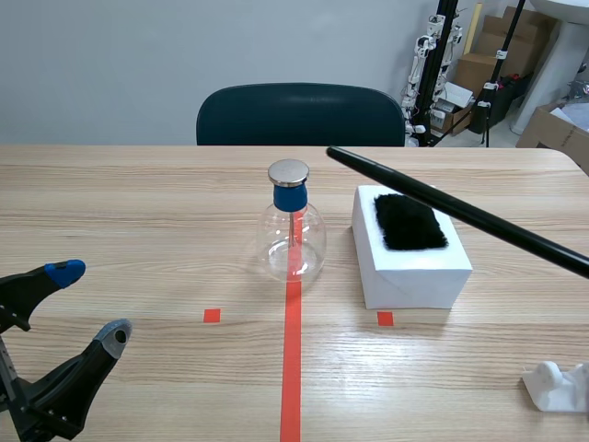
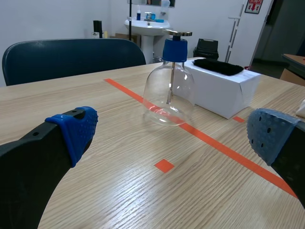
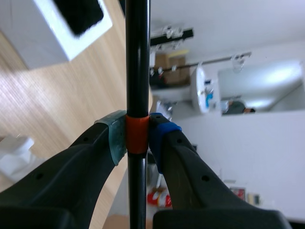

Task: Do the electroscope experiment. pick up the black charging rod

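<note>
The black charging rod [image 1: 451,207] hangs in the air, slanting from above the white box toward the right edge. In the right wrist view my right gripper [image 3: 137,136] is shut on the rod [image 3: 137,62] at its orange band. The glass flask electroscope [image 1: 293,228] with its blue collar and metal cap stands on the red tape line at mid-table. My left gripper [image 1: 90,304] rests open low at the left, well short of the flask [image 2: 170,85]. A black fur pad [image 1: 409,222] lies on the white box [image 1: 409,262].
A white plastic stand [image 1: 558,385] sits at the near right corner. A dark blue chair [image 1: 299,114] is behind the table's far edge. Boxes and tripods stand in the room beyond.
</note>
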Controlling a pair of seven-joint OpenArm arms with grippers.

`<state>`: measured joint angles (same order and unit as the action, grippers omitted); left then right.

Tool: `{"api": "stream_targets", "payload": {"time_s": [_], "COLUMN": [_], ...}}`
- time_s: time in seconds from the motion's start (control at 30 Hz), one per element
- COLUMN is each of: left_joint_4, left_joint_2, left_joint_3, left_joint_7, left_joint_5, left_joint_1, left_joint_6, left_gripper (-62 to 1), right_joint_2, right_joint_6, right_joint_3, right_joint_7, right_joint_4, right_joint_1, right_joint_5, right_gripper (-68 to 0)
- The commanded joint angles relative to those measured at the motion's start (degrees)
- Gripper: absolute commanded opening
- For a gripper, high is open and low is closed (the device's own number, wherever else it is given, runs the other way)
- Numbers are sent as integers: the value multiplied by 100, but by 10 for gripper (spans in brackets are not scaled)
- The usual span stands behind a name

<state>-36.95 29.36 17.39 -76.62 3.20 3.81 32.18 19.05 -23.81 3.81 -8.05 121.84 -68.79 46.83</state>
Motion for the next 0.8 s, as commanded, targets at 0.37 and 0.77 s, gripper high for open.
{"api": "stream_targets", "payload": {"time_s": [0.37, 0.77], "left_joint_4": [-44, -44], "left_joint_2": [7, 7], "left_joint_3": [-37, -37], "left_joint_7": [-96, -96], "left_joint_5": [-59, -59], "left_joint_1": [-17, -17], "left_joint_6": [17, 17], "left_gripper": [14, 14], "right_joint_2": [31, -81], "right_joint_6": [-1311, -1797], "right_joint_3": [74, 61], "right_joint_7": [-977, -1792], "right_joint_4": [-96, -133], "right_joint_1": [-356, -549], "right_joint_5": [1108, 887], "right_gripper": [-675, -675]}}
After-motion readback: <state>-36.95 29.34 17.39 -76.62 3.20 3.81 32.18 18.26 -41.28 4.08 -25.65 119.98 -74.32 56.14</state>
